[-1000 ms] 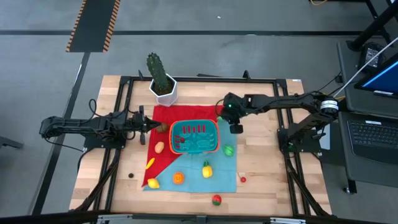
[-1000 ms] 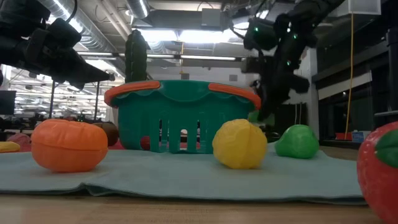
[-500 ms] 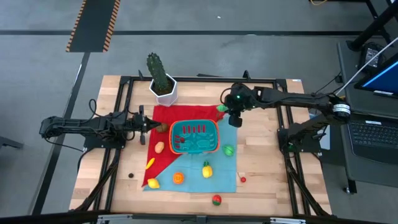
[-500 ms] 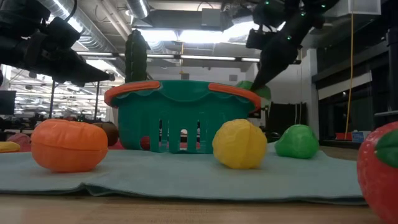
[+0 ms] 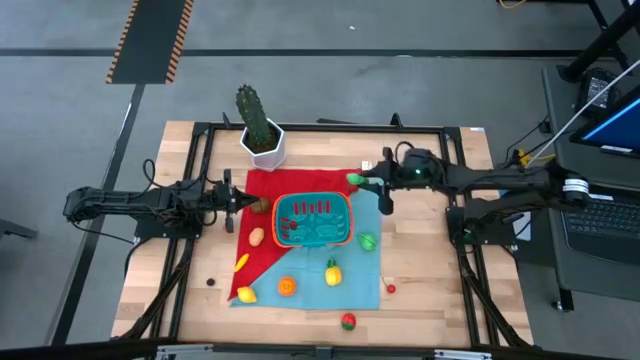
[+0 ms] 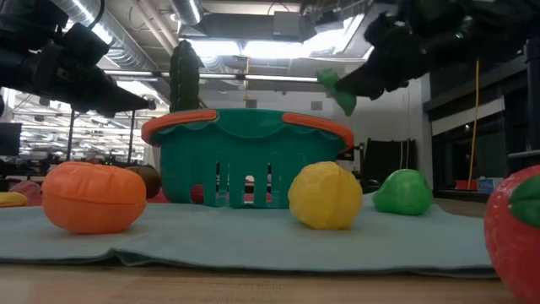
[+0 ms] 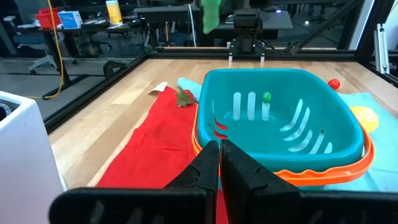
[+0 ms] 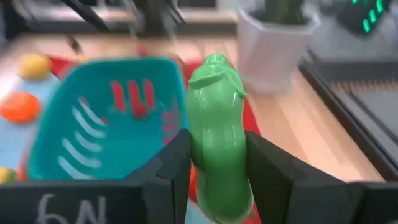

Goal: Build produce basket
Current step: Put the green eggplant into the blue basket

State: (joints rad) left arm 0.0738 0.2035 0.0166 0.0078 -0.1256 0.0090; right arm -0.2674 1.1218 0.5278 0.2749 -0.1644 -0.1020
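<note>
A: Where was the basket (image 5: 313,221)?

B: It sat near the middle of the table (image 5: 430,300), on a cloth (image 5: 355,285) that was red on one half and teal on the other. A white cactus pot (image 5: 263,147) stood by the table's far edge, off the basket's far left corner.

A: And the right gripper (image 5: 364,181)?

B: It hung in the air just past the basket's far right corner, pinching a green vegetable (image 8: 217,137) between its two fingers, clear of the rim.

A: The left gripper (image 5: 240,200)?

B: Its fingers were pressed together with nothing between them. It waited above the table just off the basket's left side, pointing at it.

A: The rest of the produce?

B: Scattered on the near side. An orange piece (image 5: 287,286), a yellow one (image 5: 332,272) and another yellow one (image 5: 246,294) lay on the cloth toward the table's near edge, and a green one (image 5: 367,241) lay beside the basket's right near corner. A strawberry (image 5: 348,321) lay off the cloth, near the table's near edge. A tan piece (image 5: 257,237) lay by the basket's left side.
</note>
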